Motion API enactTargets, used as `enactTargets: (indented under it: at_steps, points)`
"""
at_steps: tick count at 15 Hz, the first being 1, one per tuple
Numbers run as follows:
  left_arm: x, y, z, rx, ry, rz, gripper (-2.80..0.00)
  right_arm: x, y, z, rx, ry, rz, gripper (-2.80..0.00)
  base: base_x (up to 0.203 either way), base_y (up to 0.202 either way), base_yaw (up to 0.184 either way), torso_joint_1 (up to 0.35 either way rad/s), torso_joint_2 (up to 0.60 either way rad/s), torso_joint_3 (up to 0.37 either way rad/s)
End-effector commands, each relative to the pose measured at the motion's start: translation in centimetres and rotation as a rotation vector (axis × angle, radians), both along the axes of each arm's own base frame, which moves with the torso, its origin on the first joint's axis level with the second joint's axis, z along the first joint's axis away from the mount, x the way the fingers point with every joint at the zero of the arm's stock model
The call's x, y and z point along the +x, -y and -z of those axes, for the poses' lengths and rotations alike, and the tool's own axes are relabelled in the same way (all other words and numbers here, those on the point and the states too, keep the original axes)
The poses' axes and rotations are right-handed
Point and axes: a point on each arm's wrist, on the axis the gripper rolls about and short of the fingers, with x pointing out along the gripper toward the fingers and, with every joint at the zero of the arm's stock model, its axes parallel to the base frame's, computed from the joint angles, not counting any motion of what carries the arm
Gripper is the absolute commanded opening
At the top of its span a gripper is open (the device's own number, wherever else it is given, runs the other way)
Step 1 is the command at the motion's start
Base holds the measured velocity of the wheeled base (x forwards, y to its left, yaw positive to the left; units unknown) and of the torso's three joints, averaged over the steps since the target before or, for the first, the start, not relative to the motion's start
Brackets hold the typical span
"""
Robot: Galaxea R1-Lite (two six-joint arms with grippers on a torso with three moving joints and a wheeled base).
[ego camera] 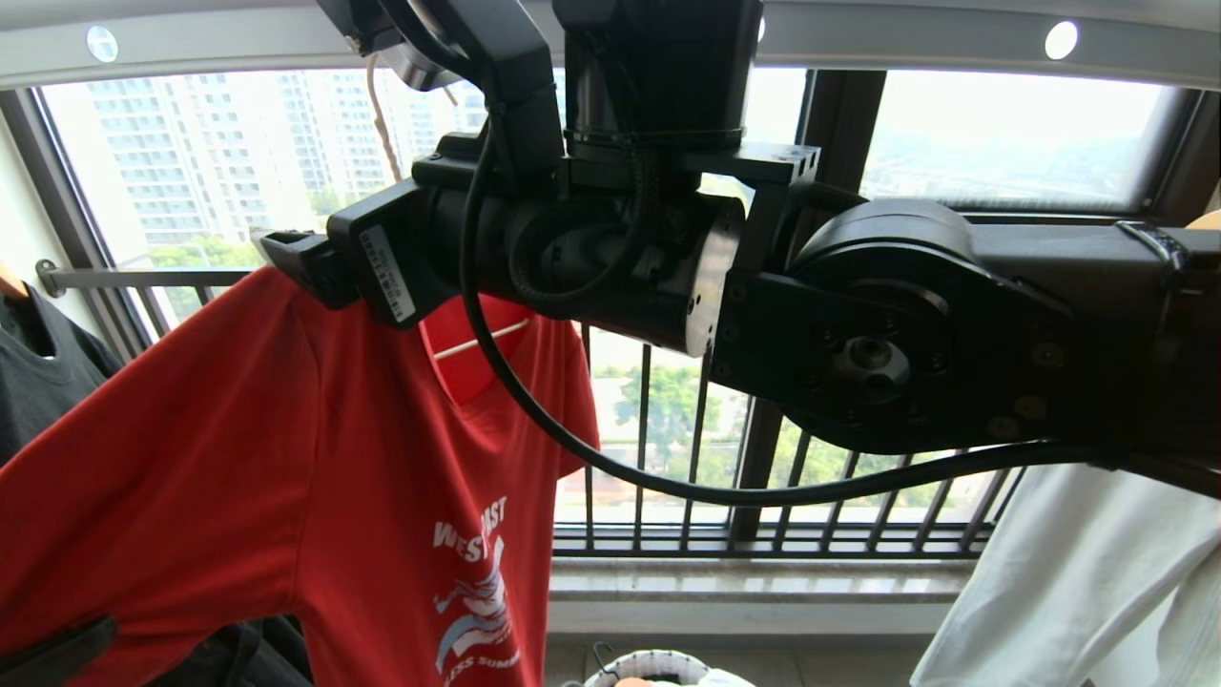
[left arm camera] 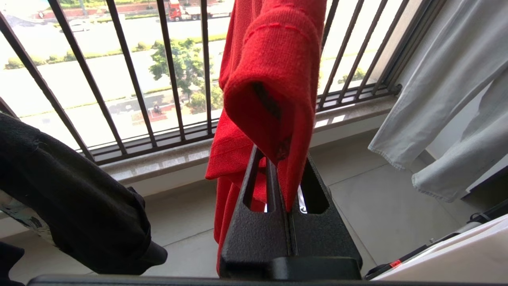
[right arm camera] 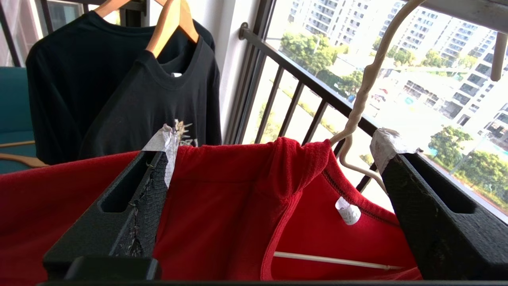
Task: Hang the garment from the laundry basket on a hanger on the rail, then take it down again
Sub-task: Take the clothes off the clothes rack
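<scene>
Head view: red garment point(ego camera: 286, 477) hangs on the thin cream hanger point(ego camera: 482, 340), whose bar shows through the V-neck; one side of the shirt spreads wide toward the black T-shirt point(ego camera: 38, 363), the other shoulder edge ends just short of open window railing point(ego camera: 763, 477). The right arm fills the middle of the view in front of the garment's collar, its right pincer point(ego camera: 286, 256) at the shoulder seam. The rail point(ego camera: 954, 43) with round holes runs overhead above the garment. The laundry basket point(ego camera: 649, 666) rim sits on the floor below the garment's hem, next to it a pale hanging garment point(ego camera: 1078, 582) with a clear gap of railing between it and the red shirt. Left wrist view: left pincer point(left arm camera: 283, 198) is clamped tight on a folded red hem or sleeve edge point(left arm camera: 274, 79) of the garment; bare floor and railing on both sides of it, black cloth point(left arm camera: 71, 198) well apart. Right wrist view: right pincer point(right arm camera: 270, 159) stands wide apart, gripping nothing, one finger point(right arm camera: 131, 206) touching the red shoulder fabric point(right arm camera: 222, 206), the other point(right arm camera: 436, 214) beside the collar; hanger hook point(right arm camera: 369, 79) rises between them, free of both fingers. Black T-shirts on wooden hangers point(right arm camera: 174, 24) hang beyond the garment's shoulder.
</scene>
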Motion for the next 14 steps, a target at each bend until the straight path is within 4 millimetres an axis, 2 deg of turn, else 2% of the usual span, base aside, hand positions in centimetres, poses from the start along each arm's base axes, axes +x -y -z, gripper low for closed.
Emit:
enactTargets:
  at_steps: [1,6,10,14]
  points:
    - [-0.01,0.01,0.04,-0.001,-0.003,0.007,-2.8,0.6,0.22,0.18,-0.003,0.0,0.007,0.0,0.0,0.0,0.0,0.0,0.0,0.0]
    - [-0.19,-0.03,-0.01,-0.004,0.006,0.017,-2.8,0.84,0.4,-0.16,0.01,0.006,0.0,0.0,0.0,0.0,0.0,0.0,0.0,0.0]
    - [-0.87,0.01,0.13,-0.026,0.016,0.137,-2.8,0.84,0.4,-0.16,0.015,-0.002,-0.001,0.0,0.0,0.0,0.0,0.0,0.0,0.0]
    - [-0.85,0.03,0.77,-0.02,0.0,0.141,-2.8,0.83,0.4,-0.16,0.015,-0.002,-0.002,0.0,0.0,0.0,0.0,0.0,0.0,0.0]
